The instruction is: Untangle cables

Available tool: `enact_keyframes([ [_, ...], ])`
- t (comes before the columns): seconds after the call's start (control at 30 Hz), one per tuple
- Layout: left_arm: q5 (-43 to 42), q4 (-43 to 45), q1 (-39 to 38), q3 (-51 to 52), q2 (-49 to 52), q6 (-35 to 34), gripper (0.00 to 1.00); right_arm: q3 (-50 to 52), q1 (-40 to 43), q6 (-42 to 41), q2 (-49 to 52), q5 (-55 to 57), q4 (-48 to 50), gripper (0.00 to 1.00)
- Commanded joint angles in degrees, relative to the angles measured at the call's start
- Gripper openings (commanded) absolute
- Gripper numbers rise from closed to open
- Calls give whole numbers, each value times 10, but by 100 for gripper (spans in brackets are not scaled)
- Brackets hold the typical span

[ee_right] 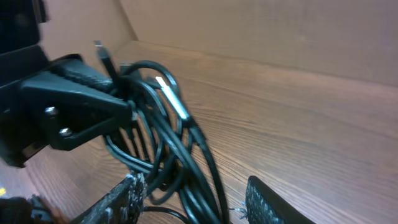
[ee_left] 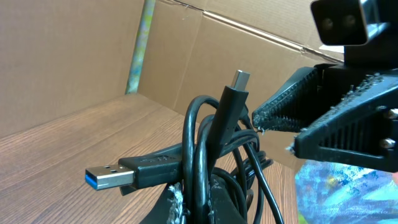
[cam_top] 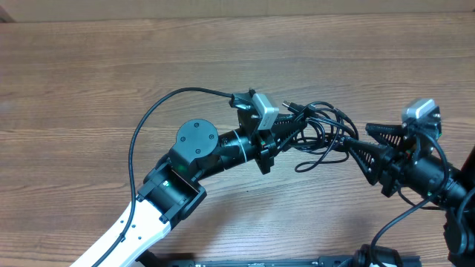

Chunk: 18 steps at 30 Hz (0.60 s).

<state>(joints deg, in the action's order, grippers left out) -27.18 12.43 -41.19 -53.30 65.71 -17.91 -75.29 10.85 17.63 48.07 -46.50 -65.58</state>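
The cables [cam_top: 320, 132] are a bunch of thin black cords hanging in the air between my two grippers. My left gripper [cam_top: 289, 127] is shut on the bunch. In the left wrist view the cords [ee_left: 200, 143] run up from between its fingers [ee_left: 176, 202], with a blue-tongued USB plug [ee_left: 111, 177] sticking left and a small silver-tipped plug [ee_left: 239, 81] pointing up. My right gripper [cam_top: 357, 136] is open with its jaws on either side of the cords. In the right wrist view the strands [ee_right: 198, 180] pass loosely between its fingertips [ee_right: 127, 194].
The wooden table [cam_top: 89, 89] lies under everything, with cardboard walls [ee_left: 68, 50] behind it. The left arm's own thick black wire [cam_top: 141, 133] arcs from its wrist back over the table. The right arm's body [cam_top: 434, 178] fills the right edge.
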Motion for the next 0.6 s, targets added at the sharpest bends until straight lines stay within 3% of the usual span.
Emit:
enact_keyframes([
  [0.0, 1, 15, 4, -10, -7, -6, 4, -9, 1, 57, -2, -54, -11, 51],
  [0.13, -18, 42, 4, -10, -7, -15, 4, -9, 1, 103, -1, -65, -39, 48],
  [0.4, -30, 57, 5, -10, -10, -14, 4, -9, 1, 114, -2, -66, -42, 8],
  [0.57, -30, 59, 5, -10, -10, -21, 4, -9, 1, 114, -2, -65, -46, 4],
])
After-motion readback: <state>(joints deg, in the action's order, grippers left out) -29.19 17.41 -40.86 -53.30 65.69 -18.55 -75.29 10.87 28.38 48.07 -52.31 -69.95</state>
